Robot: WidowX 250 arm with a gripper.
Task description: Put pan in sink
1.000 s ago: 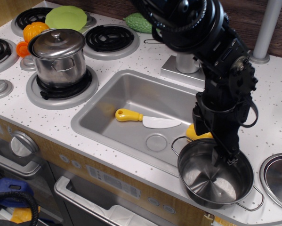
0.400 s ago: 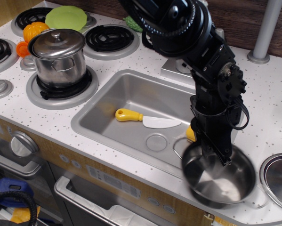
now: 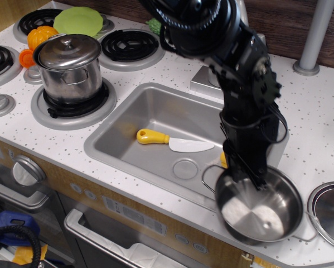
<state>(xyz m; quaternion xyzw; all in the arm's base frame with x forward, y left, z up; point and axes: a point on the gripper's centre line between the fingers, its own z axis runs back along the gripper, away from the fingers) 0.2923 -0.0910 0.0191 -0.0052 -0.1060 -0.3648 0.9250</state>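
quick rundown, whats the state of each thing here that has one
pan: empty, tilted, at the sink's right edge, not in the basin
tool: at the pan's rim, open or shut unclear
sink: holds a knife, no water seen
knife: lying flat in the sink
pot: lid on, upright on a burner
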